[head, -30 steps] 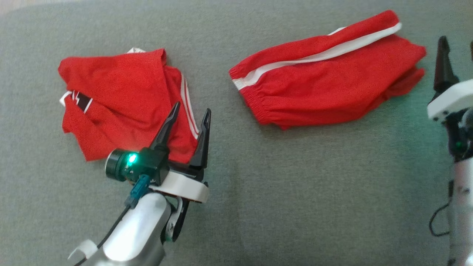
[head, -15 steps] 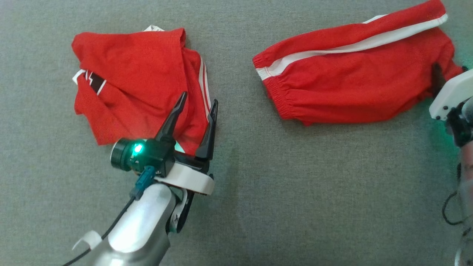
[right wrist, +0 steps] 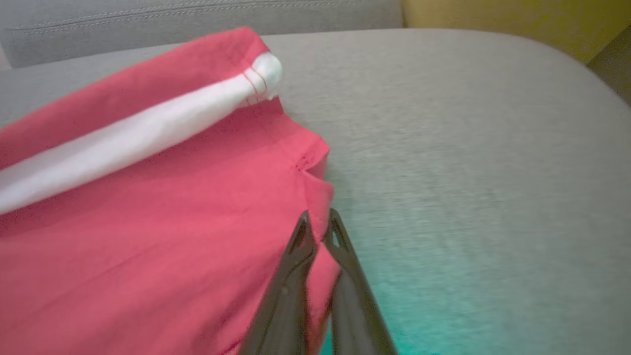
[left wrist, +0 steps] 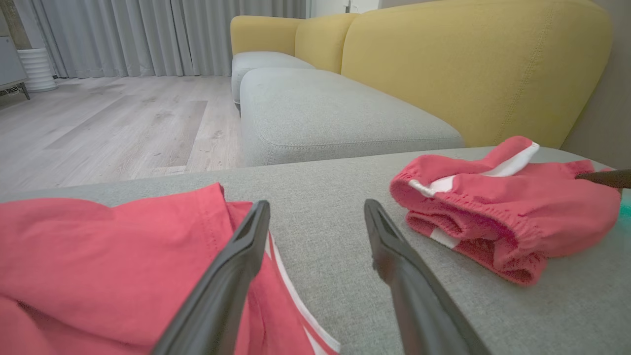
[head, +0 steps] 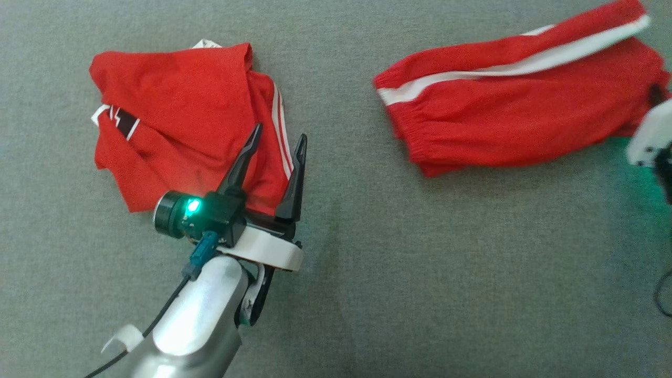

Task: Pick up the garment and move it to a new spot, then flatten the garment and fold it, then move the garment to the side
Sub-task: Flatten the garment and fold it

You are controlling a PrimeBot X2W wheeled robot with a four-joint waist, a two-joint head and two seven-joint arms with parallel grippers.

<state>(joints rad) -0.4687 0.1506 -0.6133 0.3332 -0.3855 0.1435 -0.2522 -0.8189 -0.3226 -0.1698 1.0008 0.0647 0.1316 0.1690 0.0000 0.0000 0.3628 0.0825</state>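
Note:
Red shorts with a white side stripe (head: 514, 115) lie on the grey cushion at the upper right; they also show in the left wrist view (left wrist: 503, 207). My right gripper (head: 655, 93) is shut on their right-hand hem, and the pinched red cloth (right wrist: 148, 222) shows between its fingertips (right wrist: 319, 214). A second red garment (head: 178, 121), folded, with thin white stripes and a dark label, lies at the upper left. My left gripper (head: 281, 131) hovers open over that garment's right edge (left wrist: 98, 261), nothing between its fingers (left wrist: 316, 204).
Both garments rest on a wide grey upholstered seat (head: 399, 273). Beyond it, the left wrist view shows a yellow sofa back (left wrist: 473, 64), another grey seat cushion (left wrist: 325, 113), wooden floor (left wrist: 108, 123) and curtains. The seat's rounded edge (right wrist: 567, 59) lies past the shorts.
The right gripper, open beside the shorts a second ago, has shut on their hem. The shorts have slid right, widening the gap to the left garment. The head camera has shifted.

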